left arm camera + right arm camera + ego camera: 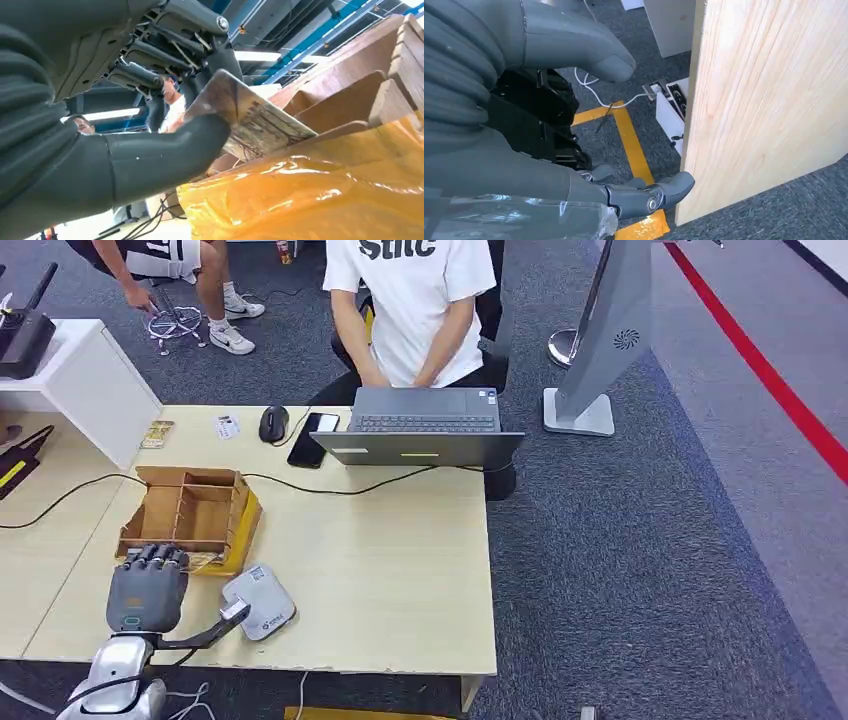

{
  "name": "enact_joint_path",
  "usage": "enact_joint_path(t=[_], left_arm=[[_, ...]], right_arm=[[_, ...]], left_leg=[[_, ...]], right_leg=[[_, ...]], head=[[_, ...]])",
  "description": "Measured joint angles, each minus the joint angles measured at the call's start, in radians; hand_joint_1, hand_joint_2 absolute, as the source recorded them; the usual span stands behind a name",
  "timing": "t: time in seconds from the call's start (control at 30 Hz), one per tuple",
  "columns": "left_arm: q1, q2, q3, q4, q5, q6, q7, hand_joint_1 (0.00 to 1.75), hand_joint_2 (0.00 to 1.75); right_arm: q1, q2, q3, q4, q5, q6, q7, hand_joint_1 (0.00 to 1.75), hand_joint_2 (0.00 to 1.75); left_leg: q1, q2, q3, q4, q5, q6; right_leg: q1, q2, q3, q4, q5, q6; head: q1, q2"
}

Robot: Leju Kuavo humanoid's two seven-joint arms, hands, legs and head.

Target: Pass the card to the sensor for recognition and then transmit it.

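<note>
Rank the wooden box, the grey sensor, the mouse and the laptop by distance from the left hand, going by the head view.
From the left hand:
1. Wooden box, touching, just ahead.
2. Grey sensor, beside it, to its right.
3. Mouse, far edge.
4. Laptop, far right.

A person in a white T-shirt sits at an open grey laptop on the pale wood tabletop, a black mouse and phone just beside it; grey carpet with a red stripe lies alongside.
</note>
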Motion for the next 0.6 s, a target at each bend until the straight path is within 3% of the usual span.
enact_joint_path(t=[0.1,0.37,0.6], left_arm=[[-0.004,0.003,0.0,0.003,0.0,0.0,0.005,1.75,1.75],[-0.031,0.04,-0.007,0.02,0.0,0.0,0.103,1.75,1.75],[-0.071,0.071,-0.01,0.02,0.0,-0.006,0.101,1.75,1.75]], right_arm=[[0.0,0.0,0.0,0.0,0.002,0.001,0.0,0.0,1.75],[-0.005,0.0,-0.002,0.0,0.008,0.002,0.011,0.0,1.75],[-0.013,0.0,-0.003,0.0,0.01,0.002,0.016,0.0,1.75]], left_leg=[[0.0,0.0,0.0,0.0,0.0,0.0],[0.001,0.0,0.0,0.0,0.001,-0.001],[0.002,0.0,0.0,0.0,0.001,-0.002]], right_leg=[[0.0,0.0,0.0,0.0,0.0,0.0],[0.001,0.0,-0.001,0.0,0.0,0.0],[0.002,0.0,-0.001,0.0,0.001,-0.001]], head=[[0.0,0.0],[0.0,0.0],[0.0,0.0]])
